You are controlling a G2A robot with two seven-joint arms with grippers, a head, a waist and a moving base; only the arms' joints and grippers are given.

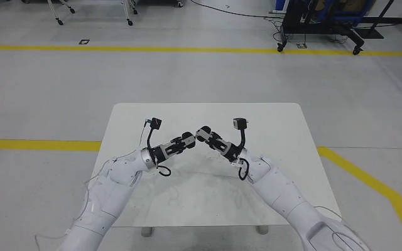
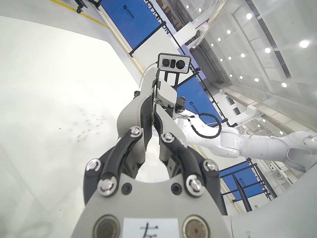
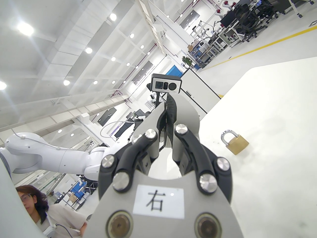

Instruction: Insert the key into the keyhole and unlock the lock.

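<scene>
Right wrist view, lock [image 3: 235, 142], key perhaps hidden

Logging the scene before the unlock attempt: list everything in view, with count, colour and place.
padlock: one, brass body with silver shackle, lying on the table, apart from both claws.
table: one, white, under both arms.
floor lines: several, yellow, on the grey floor around the table.
blue panels: several, blue in black frames, in the room beyond the table.
left claw: one, white with black pads, shut, raised over the table, tip to tip with the right claw.
right claw: one, white with black pads, shut, raised over the table.
</scene>
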